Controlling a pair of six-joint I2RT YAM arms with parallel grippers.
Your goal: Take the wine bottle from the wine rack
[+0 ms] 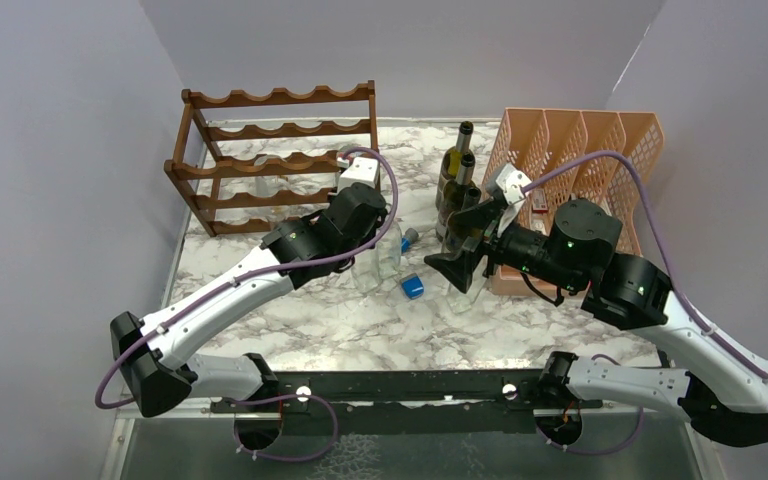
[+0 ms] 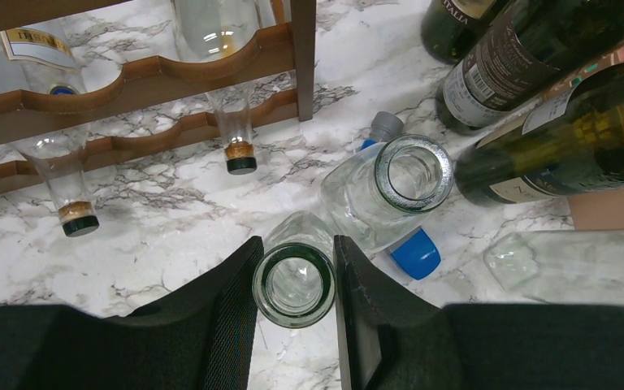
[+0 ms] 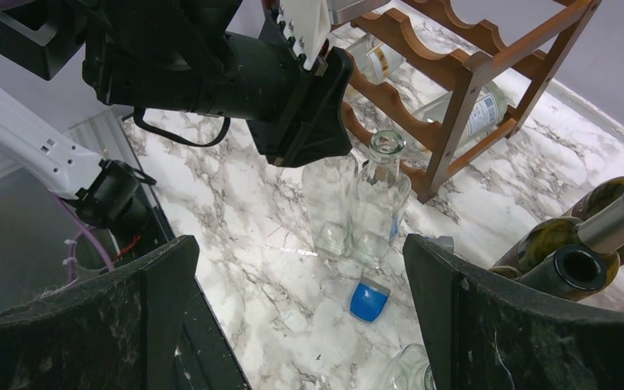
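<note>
The dark reddish-brown wine rack [image 1: 278, 160] stands at the back left, and also shows in the left wrist view [image 2: 130, 77] and right wrist view [image 3: 463, 77]. Clear corked bottles [image 2: 240, 130] lie in its lower tiers. My left gripper [image 1: 368, 230] [image 2: 295, 280] is shut on the neck of an upright clear glass bottle [image 2: 295, 286] [image 3: 331, 203], in front of the rack's right end, its base at the marble top. A second open clear bottle [image 2: 390, 187] [image 3: 382, 203] stands right beside it. My right gripper [image 1: 465, 243] [image 3: 301, 317] is open and empty, right of them.
Dark green wine bottles [image 1: 457, 170] [image 2: 536, 97] stand by the peach lattice organizer [image 1: 580, 150]. A blue cap [image 1: 412, 287] [image 3: 369, 299] lies on the marble. Another clear bottle [image 1: 467, 290] [image 2: 569, 264] stands under the right gripper. Purple walls enclose the table.
</note>
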